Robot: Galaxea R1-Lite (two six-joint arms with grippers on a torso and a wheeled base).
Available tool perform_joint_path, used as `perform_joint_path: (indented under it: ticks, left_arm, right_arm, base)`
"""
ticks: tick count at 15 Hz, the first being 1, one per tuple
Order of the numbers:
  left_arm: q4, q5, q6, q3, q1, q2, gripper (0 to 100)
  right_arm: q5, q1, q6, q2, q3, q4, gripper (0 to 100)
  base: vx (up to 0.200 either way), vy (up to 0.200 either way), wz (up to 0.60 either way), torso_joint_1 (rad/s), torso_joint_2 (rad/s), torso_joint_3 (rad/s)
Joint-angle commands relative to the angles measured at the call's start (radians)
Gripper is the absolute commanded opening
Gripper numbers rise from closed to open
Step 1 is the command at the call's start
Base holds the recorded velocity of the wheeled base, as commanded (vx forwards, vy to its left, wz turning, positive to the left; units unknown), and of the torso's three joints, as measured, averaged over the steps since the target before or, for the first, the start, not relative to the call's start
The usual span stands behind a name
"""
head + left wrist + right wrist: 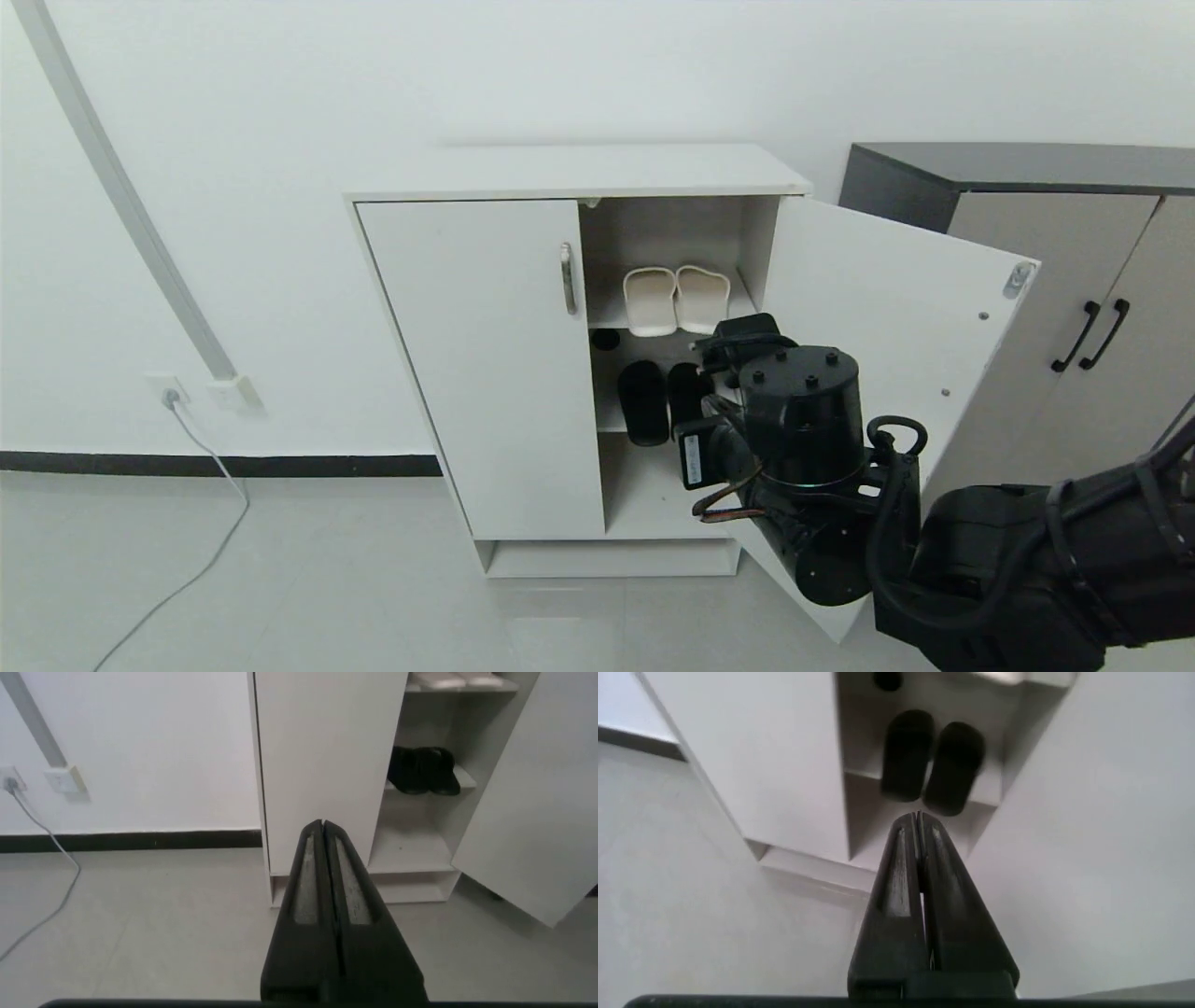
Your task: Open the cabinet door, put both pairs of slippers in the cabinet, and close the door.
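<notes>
Standing right of the white cabinet (579, 173) is a grey two-door cabinet (1055, 271) with black handles. On the wall to the left, a socket (168, 392) feeds a grey cable (219, 523) that trails over the tiled floor, and a slanted wall conduit (112, 177) runs above it. The right arm (803, 439) sits in front of the cabinet opening and hides part of the lower shelves.

The left door (485, 364) is closed, with a metal handle (567, 278) at its inner edge. The right door (887, 317) is swung wide open. The white slippers (674, 299) lie side by side on the upper shelf. The black slippers (653, 401) lie side by side on the shelf below, with one of them partly hidden behind the arm.

The right gripper (918, 826) points at the black slippers from just outside the opening, beside the open door; its fingers are pressed together and hold nothing. The left gripper (323, 831) hangs over the floor, facing the closed left door and well apart from it; its fingers are pressed together and hold nothing.
</notes>
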State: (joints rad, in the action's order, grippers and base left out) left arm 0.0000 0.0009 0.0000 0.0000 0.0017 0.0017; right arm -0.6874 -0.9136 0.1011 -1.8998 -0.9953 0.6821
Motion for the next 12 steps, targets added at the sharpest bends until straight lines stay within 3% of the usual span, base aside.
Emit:
perform_joint_path:
  ticks: [1, 12]
  left_arm:
    - [0.000, 0.001, 0.000, 0.000, 0.000, 0.000, 0]
    - [0.000, 0.001, 0.000, 0.000, 0.000, 0.000, 0]
  right_arm:
    - [-0.001, -0.001, 0.000, -0.007, 0.000, 0.000, 0]
    - [-0.001, -0.001, 0.000, -0.005, 0.009, 0.000, 0]
  base:
    - [0.000, 0.000, 0.00, 0.115, -0.46, -0.334]
    - [0.000, 0.000, 0.00, 0.170, -0.48, -0.320]
